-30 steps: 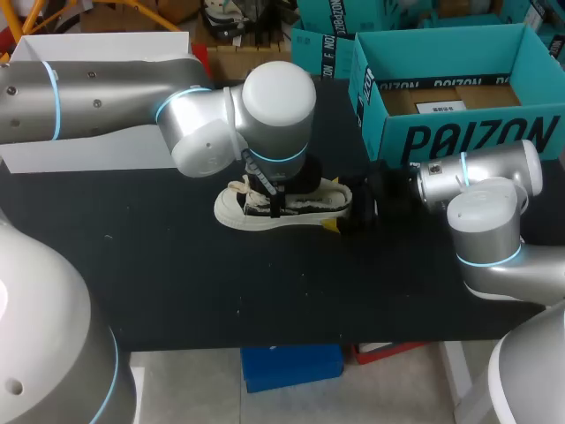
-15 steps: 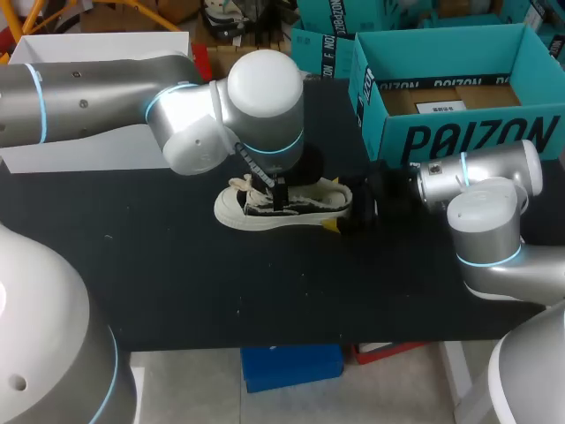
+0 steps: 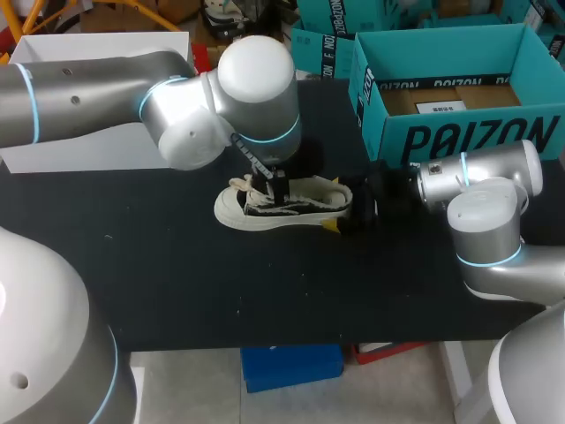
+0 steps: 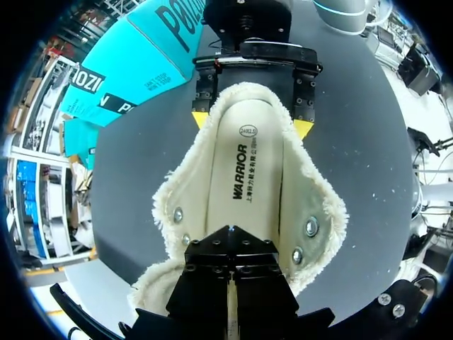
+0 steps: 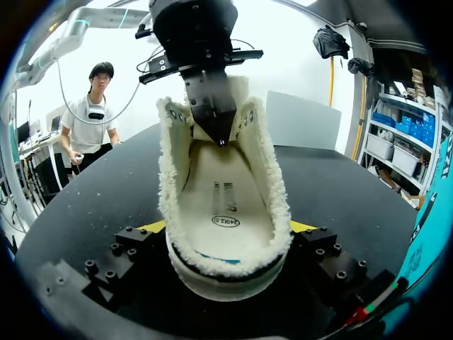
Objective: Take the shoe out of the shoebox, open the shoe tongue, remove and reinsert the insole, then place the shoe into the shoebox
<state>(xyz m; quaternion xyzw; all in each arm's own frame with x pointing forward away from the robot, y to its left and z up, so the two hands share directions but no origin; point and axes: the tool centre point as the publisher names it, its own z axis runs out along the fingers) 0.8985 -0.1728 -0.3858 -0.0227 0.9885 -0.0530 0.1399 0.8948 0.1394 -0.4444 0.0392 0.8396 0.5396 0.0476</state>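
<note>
**Tongue stage.** The shoe is shown at frame centre on the table, out of the shoebox at upper right. Its heel is clamped by the right gripper. The left gripper is set inside the opening, jaws together over the insole; whether anything is pinched cannot be told. Opening the shoe tongue is judged in hand: a pinch on its edge, then a lift, is called for.

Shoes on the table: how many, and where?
1. The shoe lies on the table, heel clamped by the right gripper, the left gripper over its opening. None shows in the shoebox, though its near wall hides part of its floor.
</note>
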